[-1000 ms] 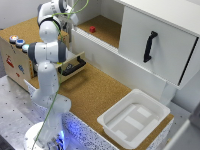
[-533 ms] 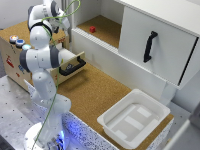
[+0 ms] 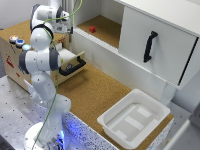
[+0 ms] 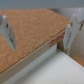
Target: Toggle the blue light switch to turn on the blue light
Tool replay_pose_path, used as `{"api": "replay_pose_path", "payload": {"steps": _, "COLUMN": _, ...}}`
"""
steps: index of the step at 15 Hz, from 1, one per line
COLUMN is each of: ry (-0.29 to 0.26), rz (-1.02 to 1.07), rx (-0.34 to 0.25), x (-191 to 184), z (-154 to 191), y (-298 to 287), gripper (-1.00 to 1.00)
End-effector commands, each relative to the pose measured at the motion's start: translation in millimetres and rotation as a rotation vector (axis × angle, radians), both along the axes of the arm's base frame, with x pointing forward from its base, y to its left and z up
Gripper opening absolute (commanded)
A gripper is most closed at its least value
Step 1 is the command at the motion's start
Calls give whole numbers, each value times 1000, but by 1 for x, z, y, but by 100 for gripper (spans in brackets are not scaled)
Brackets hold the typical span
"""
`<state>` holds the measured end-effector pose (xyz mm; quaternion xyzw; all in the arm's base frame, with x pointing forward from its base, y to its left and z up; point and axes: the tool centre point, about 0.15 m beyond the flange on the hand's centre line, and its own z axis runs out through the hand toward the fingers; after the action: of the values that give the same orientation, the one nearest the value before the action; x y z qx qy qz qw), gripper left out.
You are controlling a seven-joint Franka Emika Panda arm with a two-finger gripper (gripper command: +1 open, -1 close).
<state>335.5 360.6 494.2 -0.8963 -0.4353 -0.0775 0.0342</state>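
The blue light switch is sitting on top of the wooden box at the exterior view's left, as the middle one of three round caps in a short row, with the orange-red button just beside it on one side and the teal-green button just beside it on the other. It is looking like a small, rigid cap fixed into the box, so it is probably calling for a short downward press on its centre rather than any grasp, and being so close to its neighbours it is likely asking for a narrow, well-centred contact. The box is standing on the cork-covered counter, with a black drawer handle just beyond the arm's elbow. The gripper is hanging well apart from the switch, over the cork surface near a pale ledge; in the wrist view its two fingers are standing apart with nothing between them. Further off, a white tray is resting at the counter's near corner and a small red object is lying on the raised cork shelf
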Motion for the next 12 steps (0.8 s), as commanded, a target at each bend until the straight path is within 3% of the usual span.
{"api": "replay_pose_path", "payload": {"steps": 1, "ry": -13, "rz": 143, "rx": -214, "x": -44, "z": 4, "y": 14, "gripper": 100}}
{"api": "replay_pose_path", "payload": {"steps": 2, "ry": -19, "rz": 130, "rx": -255, "x": -52, "z": 1, "y": 18, "gripper": 100}}
{"api": "replay_pose_path", "payload": {"steps": 7, "ry": 58, "rz": 10, "rx": -214, "x": -94, "z": -5, "y": 46, "gripper": 100}}
{"api": "replay_pose_path", "payload": {"steps": 11, "ry": 71, "rz": -73, "rx": -231, "x": -119, "z": 2, "y": 80, "gripper": 100}}
{"api": "replay_pose_path", "payload": {"steps": 12, "ry": 72, "rz": -95, "rx": -198, "x": -128, "z": 8, "y": 89, "gripper": 100}}
